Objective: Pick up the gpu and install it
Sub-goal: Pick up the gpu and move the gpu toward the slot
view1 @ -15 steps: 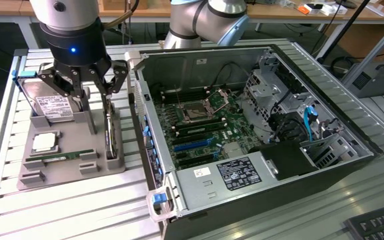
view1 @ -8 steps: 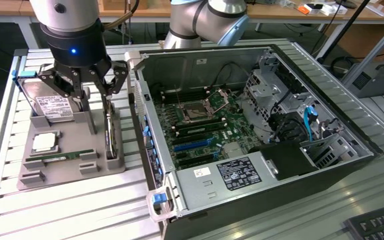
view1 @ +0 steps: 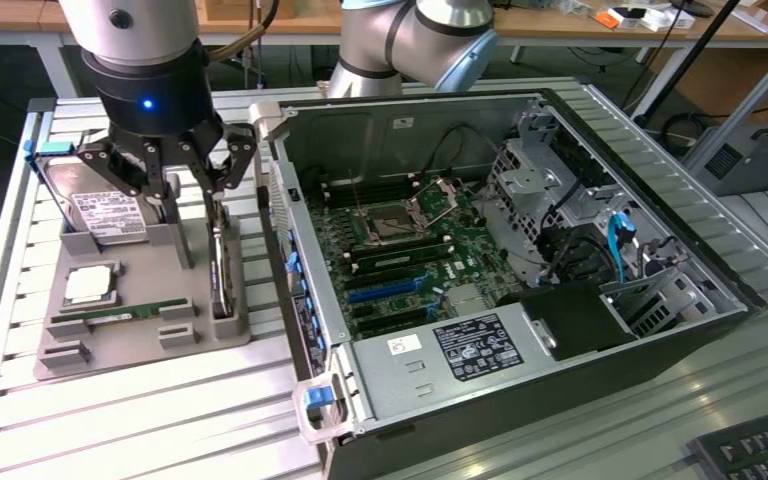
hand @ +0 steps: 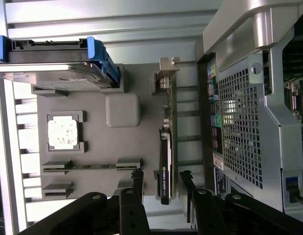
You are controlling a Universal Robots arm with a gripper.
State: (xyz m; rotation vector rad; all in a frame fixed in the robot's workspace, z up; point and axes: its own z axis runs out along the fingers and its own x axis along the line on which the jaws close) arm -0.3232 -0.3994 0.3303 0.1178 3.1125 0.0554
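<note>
The gpu (view1: pixel 223 262) is a thin card standing on its long edge in a slot of the grey holder tray (view1: pixel 131 345), on the side nearest the computer case. In the wrist view the gpu (hand: pixel 167 147) shows edge-on, with its silver end bracket (hand: pixel 166 78) at one end. My gripper (view1: pixel 185 196) hangs open just above the tray, over the card. In the wrist view my gripper (hand: pixel 161 176) has one fingertip on each side of the card's dark end, with a gap on both sides. Nothing is held.
The tray also holds a hard drive (view1: pixel 104 215) in a blue frame, a processor chip (view1: pixel 91 285) and a green memory stick (view1: pixel 124 313). The open computer case (view1: pixel 704 300) lies beside the tray on the exterior view's right, its motherboard (view1: pixel 398 260) exposed. A keyboard (view1: pixel 758 450) sits at the corner.
</note>
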